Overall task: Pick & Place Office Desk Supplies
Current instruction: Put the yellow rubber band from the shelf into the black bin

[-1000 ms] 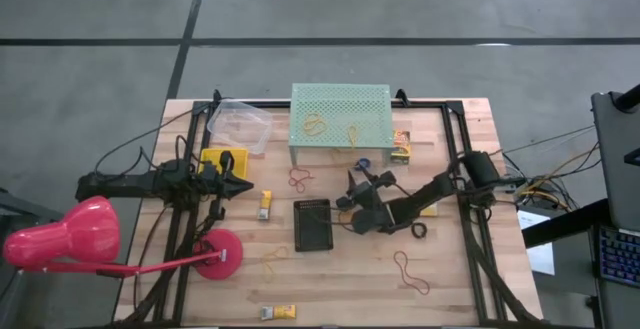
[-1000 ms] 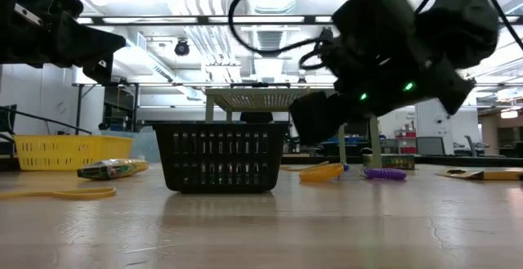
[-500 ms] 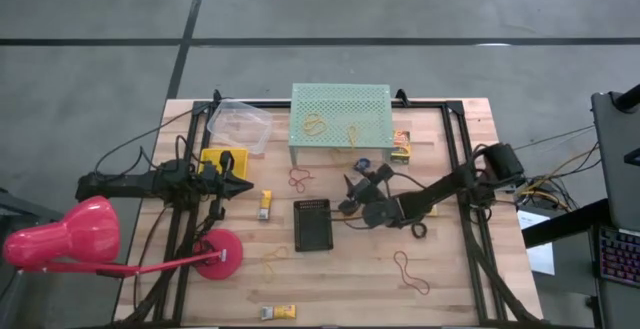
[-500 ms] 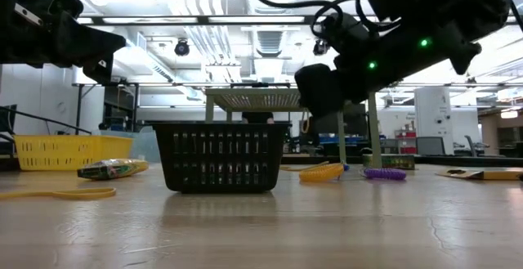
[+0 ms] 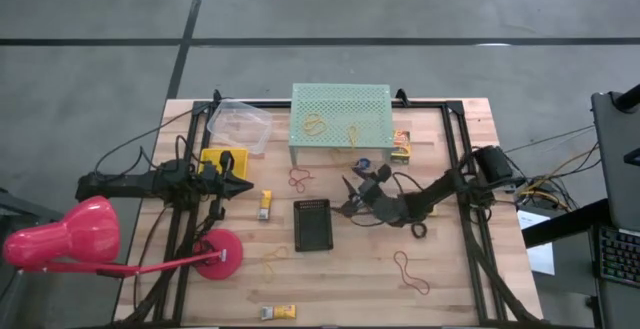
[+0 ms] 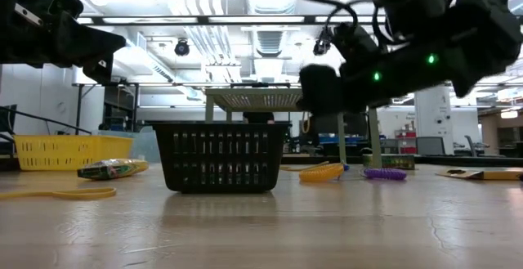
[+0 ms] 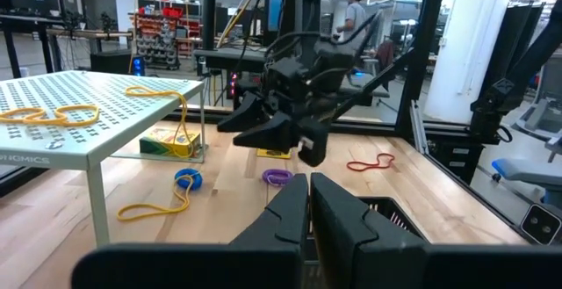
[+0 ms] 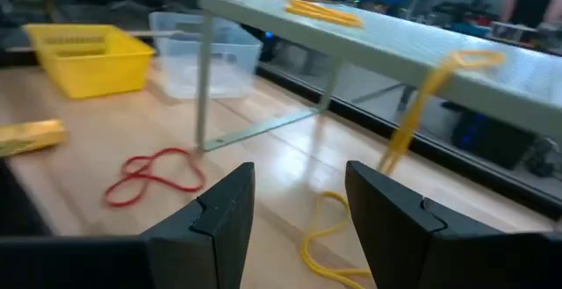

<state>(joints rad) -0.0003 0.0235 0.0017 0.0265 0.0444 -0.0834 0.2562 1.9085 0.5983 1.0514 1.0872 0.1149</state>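
High view: right gripper (image 5: 352, 201), jaws wide and empty, hovers right of the black basket (image 5: 312, 225); red rubber band (image 5: 299, 178) lies farther left, nearer this arm. Left gripper (image 5: 240, 184) waits closed by the yellow bin (image 5: 212, 158). Right wrist view: yellow rubber band (image 8: 329, 236) lies directly ahead, partly beneath the mint-green stand (image 8: 421, 43).

Bare table (image 5: 340, 279) lies open near the front edge. The mint-green stand (image 5: 340, 114) and the black basket (image 5: 312, 225) block the middle, and the pink lamp (image 5: 75, 234) crowds the left front corner.
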